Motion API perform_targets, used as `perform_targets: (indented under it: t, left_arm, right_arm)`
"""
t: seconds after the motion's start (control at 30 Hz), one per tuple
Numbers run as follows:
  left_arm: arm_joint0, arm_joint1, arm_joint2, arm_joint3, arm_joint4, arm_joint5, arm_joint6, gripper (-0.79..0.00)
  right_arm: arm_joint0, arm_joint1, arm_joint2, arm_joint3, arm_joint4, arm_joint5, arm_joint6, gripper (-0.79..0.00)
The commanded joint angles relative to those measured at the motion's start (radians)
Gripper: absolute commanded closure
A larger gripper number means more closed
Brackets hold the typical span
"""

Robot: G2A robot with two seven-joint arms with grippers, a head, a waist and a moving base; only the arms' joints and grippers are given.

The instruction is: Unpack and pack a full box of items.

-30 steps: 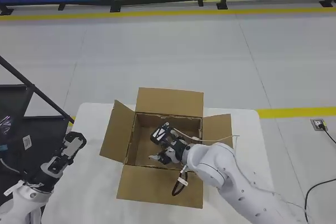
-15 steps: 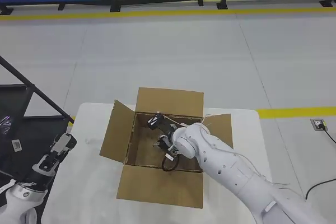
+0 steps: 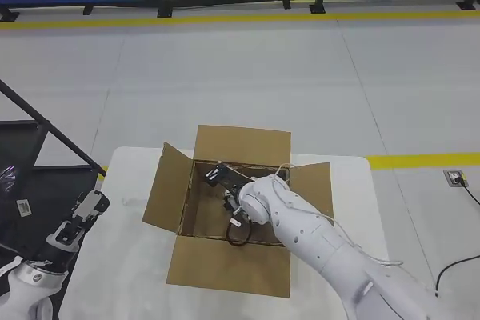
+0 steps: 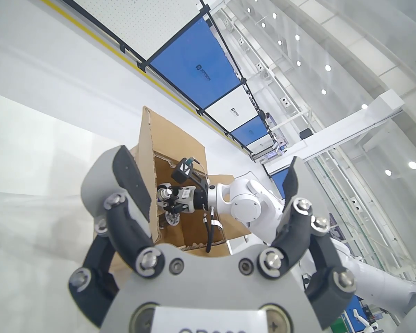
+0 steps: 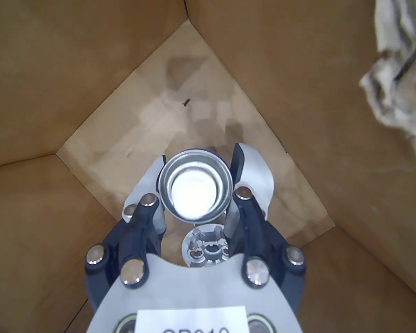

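An open cardboard box (image 3: 228,268) stands on the white table (image 3: 128,240). My right arm is down inside it, with the right gripper (image 3: 229,205) near the box's middle, a little left. In the right wrist view that gripper (image 5: 199,158) is shut on a round metal can (image 5: 195,192), whose shiny concave end faces the camera above the box floor (image 5: 194,105), where another round metal item lies. My left gripper (image 3: 94,202) is open and holds nothing, off the table's left edge. In the left wrist view its fingers (image 4: 131,178) frame the box (image 4: 149,161) and the right gripper (image 4: 168,202).
Crumpled pale packing paper (image 5: 395,70) hangs against one inner wall of the box. A tiny dark speck (image 5: 185,102) lies on the box floor. All the box flaps are folded outward. A black frame and netting (image 3: 16,160) stand left of the table.
My right arm has swung from the box's near side toward its middle, and deeper inside. My left gripper has drawn slightly away from the box.
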Motion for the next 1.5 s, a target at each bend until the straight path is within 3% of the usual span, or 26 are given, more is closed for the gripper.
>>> perform_targets:
  t: [0.0,0.17,0.3,0.53,0.63,0.77,0.87,1.0,1.47]
  left_arm:
    - [0.0,0.0,0.0,0.0,0.0,0.0,0.0,-0.785]
    - [0.0,0.0,0.0,0.0,0.0,0.0,0.0,-0.785]
    - [0.0,0.0,0.0,0.0,0.0,0.0,0.0,-0.785]
    - [0.0,0.0,0.0,0.0,0.0,0.0,0.0,-0.785]
    - [0.0,0.0,0.0,0.0,0.0,0.0,0.0,-0.785]
    - [0.0,0.0,0.0,0.0,0.0,0.0,0.0,-0.785]
    - [0.0,0.0,0.0,0.0,0.0,0.0,0.0,-0.785]
    - [0.0,0.0,0.0,0.0,0.0,0.0,0.0,-0.785]
    - [0.0,0.0,0.0,0.0,0.0,0.0,0.0,-0.785]
  right_arm:
    - [-0.001,0.003,0.009,-0.025,-0.015,0.007,-0.009,0.0]
    - [-0.043,0.045,0.061,-0.186,-0.079,0.039,-0.007,0.0]
    - [-0.145,0.118,0.155,-0.442,-0.173,0.088,0.051,0.0]
    - [-0.533,0.27,0.478,-1.082,-0.458,0.172,0.186,0.0]
    - [-0.712,0.306,0.619,-1.3,-0.561,0.207,0.169,0.0]
    - [-0.916,0.333,0.804,-1.467,-0.638,0.271,0.09,0.0]
    - [-1.02,0.341,0.931,-1.503,-0.617,0.298,0.032,0.0]
    - [-1.07,0.348,1.05,-1.439,-0.562,0.284,0.01,0.0]
    - [-0.96,0.349,1.116,-0.999,-0.442,0.262,-0.016,0.0]
